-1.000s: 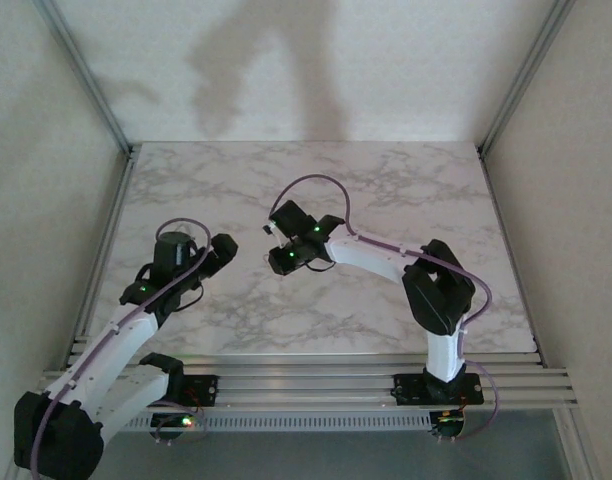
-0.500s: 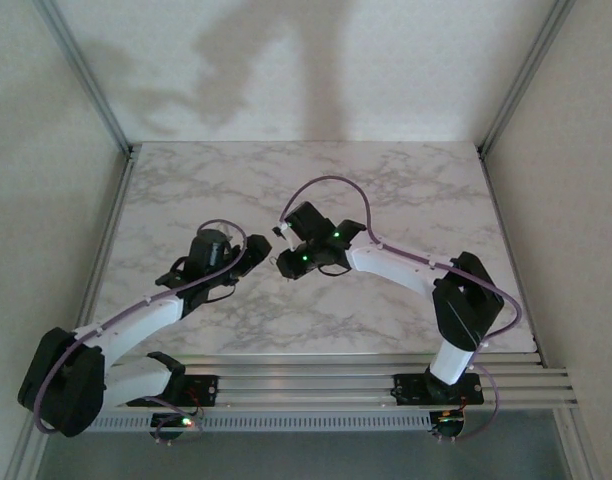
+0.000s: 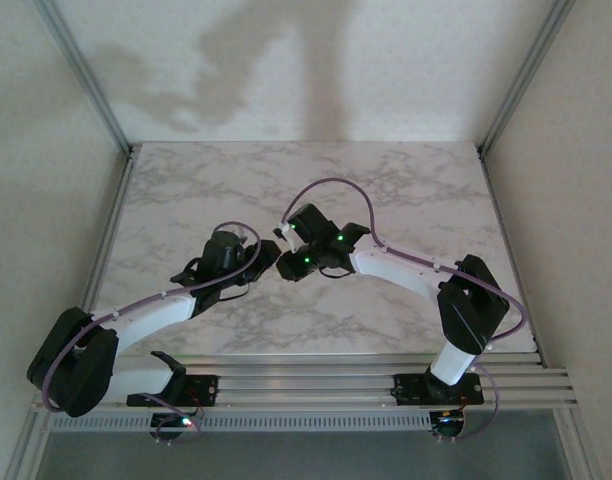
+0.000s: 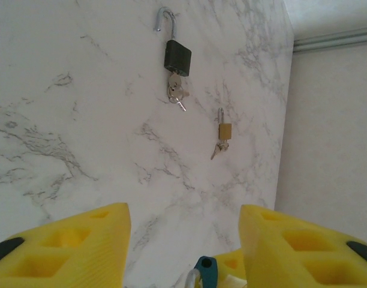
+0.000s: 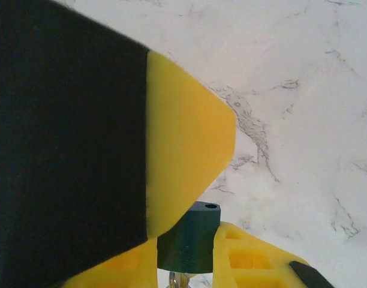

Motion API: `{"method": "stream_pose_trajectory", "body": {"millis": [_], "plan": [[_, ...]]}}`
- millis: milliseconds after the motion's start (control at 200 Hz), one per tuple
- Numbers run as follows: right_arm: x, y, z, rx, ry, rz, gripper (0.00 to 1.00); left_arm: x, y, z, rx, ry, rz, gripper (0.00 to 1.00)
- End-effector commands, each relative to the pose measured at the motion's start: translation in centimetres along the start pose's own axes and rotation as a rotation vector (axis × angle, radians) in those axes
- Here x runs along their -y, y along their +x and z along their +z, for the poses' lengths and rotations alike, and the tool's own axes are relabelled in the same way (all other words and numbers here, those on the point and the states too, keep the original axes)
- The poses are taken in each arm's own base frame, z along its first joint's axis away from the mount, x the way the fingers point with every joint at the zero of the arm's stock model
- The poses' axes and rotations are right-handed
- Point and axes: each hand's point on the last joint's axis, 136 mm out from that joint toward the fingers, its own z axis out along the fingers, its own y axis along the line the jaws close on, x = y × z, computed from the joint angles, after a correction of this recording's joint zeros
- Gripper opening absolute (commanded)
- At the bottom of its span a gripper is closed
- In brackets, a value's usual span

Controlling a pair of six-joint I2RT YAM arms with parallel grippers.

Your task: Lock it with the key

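Item: my left end effector (image 3: 258,262), swung inward over the last second, fingers narrowed but apart, now faces the teal padlock (image 5: 189,237) clamped in my right end effector (image 3: 286,262) above the mid surface (image 3: 386,190); key grasp judged imminent, key itself indistinct.

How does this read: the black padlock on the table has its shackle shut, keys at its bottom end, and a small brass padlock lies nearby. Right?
Not quite: the black padlock has its shackle open, not shut, as the left wrist view shows. The keys at its bottom end and the small brass padlock nearby are as stated.
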Motion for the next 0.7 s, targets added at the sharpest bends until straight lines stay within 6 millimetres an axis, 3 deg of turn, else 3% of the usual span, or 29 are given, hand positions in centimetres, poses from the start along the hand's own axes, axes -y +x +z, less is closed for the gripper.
{"method": "stream_pose_trajectory", "body": {"millis": [0,395,696], "plan": [[-0.5,-0.7,-1.1,0.039,-0.027,-0.003,0.21,0.6,0.4,0.0,-0.008,0.035,-0.003,0.45],[-0.6,-0.5,-0.8,0.031,-0.039,0.0,0.21,-0.2,0.6,-0.6,0.011,0.031,-0.017,0.3],[-0.9,-0.4,-0.6,0.024,-0.054,0.002,0.21,0.5,-0.1,-1.2,0.052,0.061,-0.033,0.32]]}}
